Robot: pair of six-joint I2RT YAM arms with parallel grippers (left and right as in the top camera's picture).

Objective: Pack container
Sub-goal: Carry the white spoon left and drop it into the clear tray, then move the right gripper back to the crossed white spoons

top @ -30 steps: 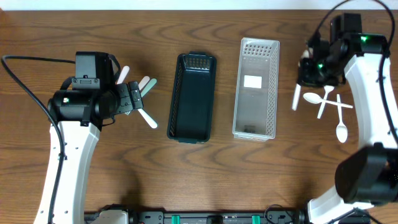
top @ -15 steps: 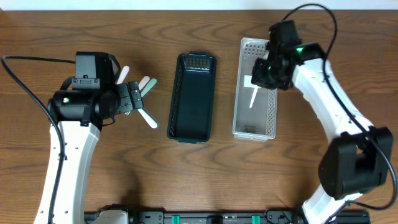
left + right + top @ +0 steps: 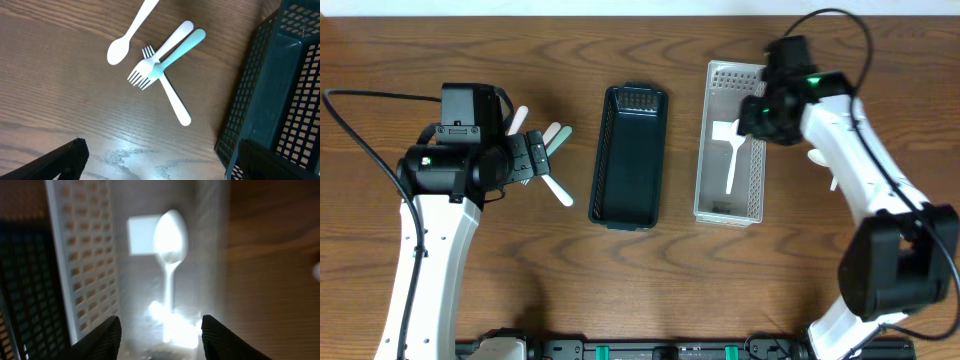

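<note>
A white spoon (image 3: 732,158) lies lengthwise in the white slotted basket (image 3: 756,150); the right wrist view shows the spoon (image 3: 170,245) bowl-up on the basket floor (image 3: 140,285). My right gripper (image 3: 761,118) hovers over the basket's far right side, and the right gripper (image 3: 162,339) is open with its fingers apart either side of the spoon's handle. The dark basket (image 3: 629,155) stands to the left, holding nothing I can see. My left gripper (image 3: 532,155) (image 3: 160,165) is open above bare wood, next to a white spoon (image 3: 131,31), a white fork (image 3: 161,54) and a mint fork (image 3: 182,46).
A loose white utensil handle (image 3: 176,102) lies under the forks. Other white utensils (image 3: 818,155) peek out beside the right arm. The dark basket's mesh wall (image 3: 270,95) is close to my left gripper's right finger.
My right arm carried a white spoon from the pile at the right over to the white basket and opened; the spoon now lies in the basket. The left arm has not moved.
</note>
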